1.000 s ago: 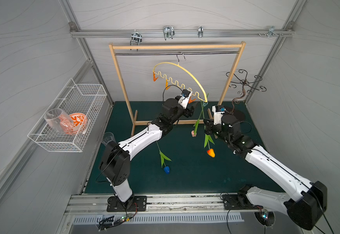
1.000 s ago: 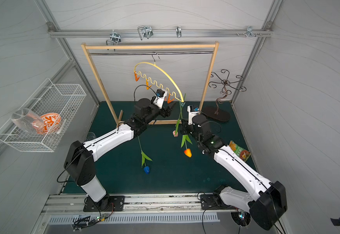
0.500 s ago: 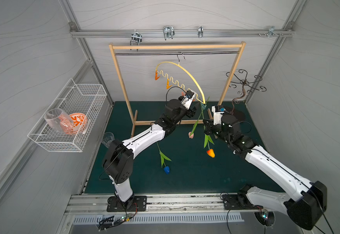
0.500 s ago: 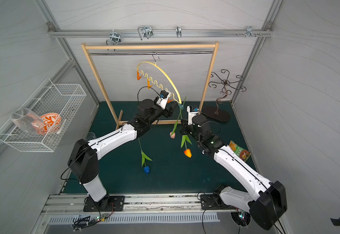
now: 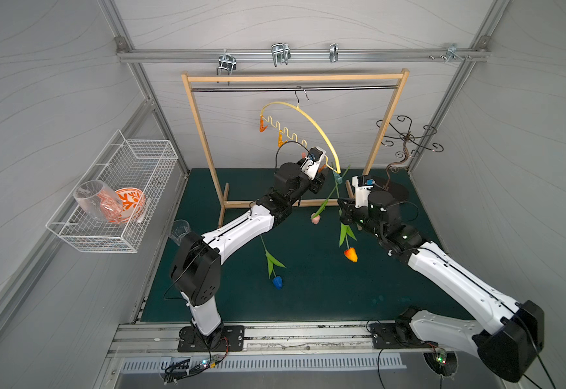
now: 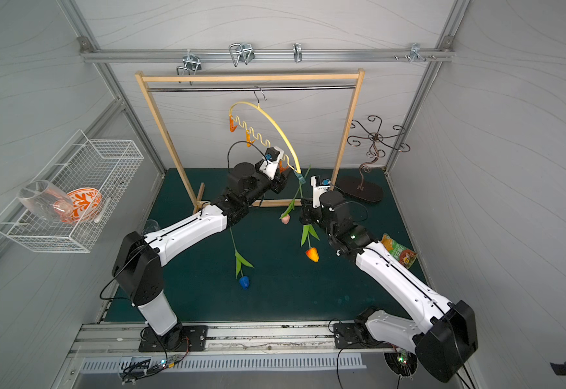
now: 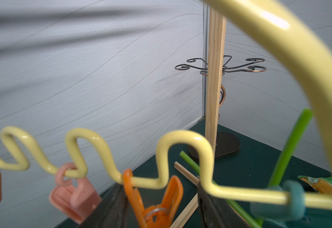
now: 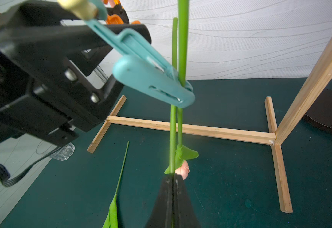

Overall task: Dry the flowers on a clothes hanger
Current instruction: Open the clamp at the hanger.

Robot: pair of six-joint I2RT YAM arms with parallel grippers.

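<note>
In both top views the pale yellow clothes hanger [image 5: 312, 122] hangs by its metal hook from the rail of a wooden garment rack [image 5: 295, 79] at 12 o'clock over the dark green tabletop [image 5: 325, 303]. It is tilted, with its low end at 5 o'clock from the hook. The left arm [image 5: 241, 227] reaches up to that low end. There the teal clip [image 5: 337, 175] carries the pink tulip [image 5: 315, 219], head down toward 7 o'clock. The right arm [image 6: 396, 276] holds the orange tulip [image 6: 312, 255] head down, at 4 o'clock from the pink head. The blue tulip [image 6: 244, 282] lies on the tabletop at 8 o'clock from the orange head. A wire basket [image 5: 113, 202] hangs on the wall at 9 o'clock and a curly metal hook stand [image 5: 406, 138] is at 2 o'clock. In the left wrist view the left fingers [image 7: 109, 211] stand partly apart on either side of the orange clip [image 7: 153, 203] on the hanger's wavy bar, one close against it and the other with a gap. The pink clip [image 7: 74, 195] hangs next along the bar. In the right wrist view the right fingers [image 8: 167, 201] are pressed together on the orange tulip's thin stem. It runs just beside the pink tulip's stem, which the teal clip clamps. Whether the clip also grips the held stem cannot be told.
</note>
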